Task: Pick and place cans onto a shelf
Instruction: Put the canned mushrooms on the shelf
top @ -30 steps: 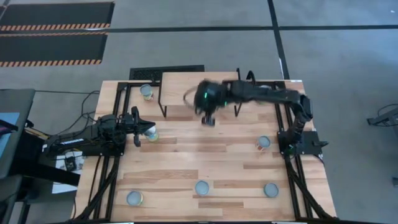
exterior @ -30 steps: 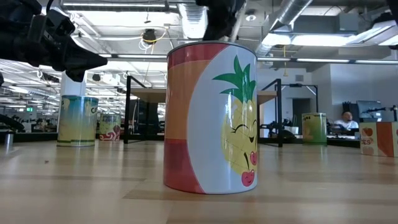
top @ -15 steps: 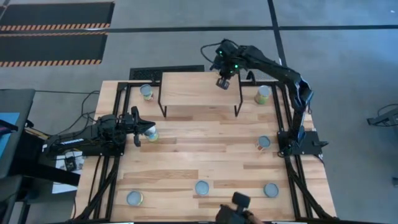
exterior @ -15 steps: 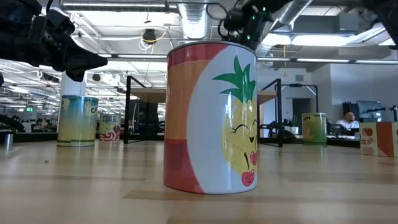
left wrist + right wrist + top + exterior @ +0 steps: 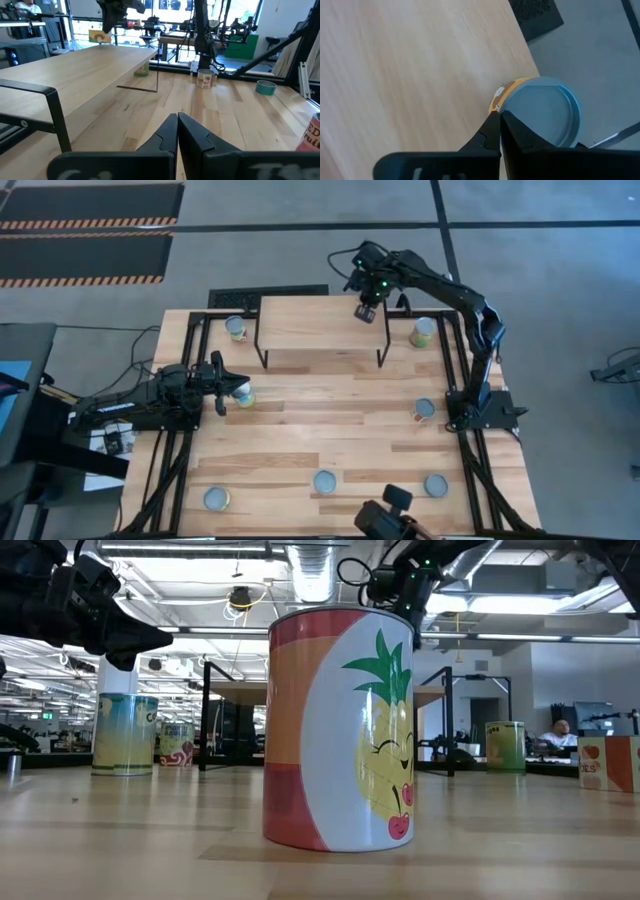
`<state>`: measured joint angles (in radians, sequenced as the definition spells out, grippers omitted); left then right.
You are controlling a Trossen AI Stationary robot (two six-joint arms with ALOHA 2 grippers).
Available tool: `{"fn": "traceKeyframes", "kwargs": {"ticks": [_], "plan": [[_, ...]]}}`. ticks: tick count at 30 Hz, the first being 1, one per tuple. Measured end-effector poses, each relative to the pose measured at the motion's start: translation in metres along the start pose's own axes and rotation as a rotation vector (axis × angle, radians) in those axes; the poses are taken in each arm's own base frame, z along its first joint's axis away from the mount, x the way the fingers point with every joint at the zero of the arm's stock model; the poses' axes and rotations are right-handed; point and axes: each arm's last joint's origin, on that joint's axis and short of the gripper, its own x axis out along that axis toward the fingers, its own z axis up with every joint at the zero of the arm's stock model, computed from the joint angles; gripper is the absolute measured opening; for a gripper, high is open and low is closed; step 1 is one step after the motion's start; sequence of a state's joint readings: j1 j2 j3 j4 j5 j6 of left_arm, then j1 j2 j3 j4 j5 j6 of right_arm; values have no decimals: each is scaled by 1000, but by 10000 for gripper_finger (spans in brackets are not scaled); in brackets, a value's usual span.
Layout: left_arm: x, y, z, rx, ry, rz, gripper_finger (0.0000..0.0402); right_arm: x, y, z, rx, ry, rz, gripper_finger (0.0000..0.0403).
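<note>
The shelf (image 5: 310, 320) stands at the table's far side. My right gripper (image 5: 365, 310) hangs over the shelf's far right corner, shut on nothing, above a can with an orange-yellow label and a blue-grey top (image 5: 540, 112). From the left wrist view that can (image 5: 100, 36) shows under the dark gripper at the board's far end. My left gripper (image 5: 177, 120) is shut and level at the table's left side, beside a standing can (image 5: 243, 393) and apart from it. Several more cans stand upright on the table, one (image 5: 338, 730) close to the low camera. My right gripper is above the can's top rim (image 5: 496, 107), on the side nearest the fingers. The fingers slant down from above, with nothing between the two fingertips. The can stays upright below them. I cannot tell whether its base rests on the board.
Cans stand at the far left (image 5: 236, 327) and far right (image 5: 423, 332) beside the shelf, one at the right (image 5: 425, 410), and three along the near edge. A dark object (image 5: 390, 515) pokes in at the near edge. The table's middle is bare wood.
My right gripper has swung from over the table just in front of the shelf toward the far edge, ending over the shelf's far right corner, tipping further downward; in the last half second it has barely moved. A dark object has come into view at the near edge.
</note>
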<state>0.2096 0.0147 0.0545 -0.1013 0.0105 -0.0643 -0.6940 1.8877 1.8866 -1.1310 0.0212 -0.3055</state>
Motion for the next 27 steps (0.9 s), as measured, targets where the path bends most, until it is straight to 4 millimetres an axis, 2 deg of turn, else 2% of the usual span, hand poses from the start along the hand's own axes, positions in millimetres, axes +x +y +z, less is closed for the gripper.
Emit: {"fn": "traceKeyframes", "kwargs": {"ticks": [27], "plan": [[0, 0, 0, -4, -1, 0, 0, 0, 3, 1, 13, -12, 31, 25]]}}
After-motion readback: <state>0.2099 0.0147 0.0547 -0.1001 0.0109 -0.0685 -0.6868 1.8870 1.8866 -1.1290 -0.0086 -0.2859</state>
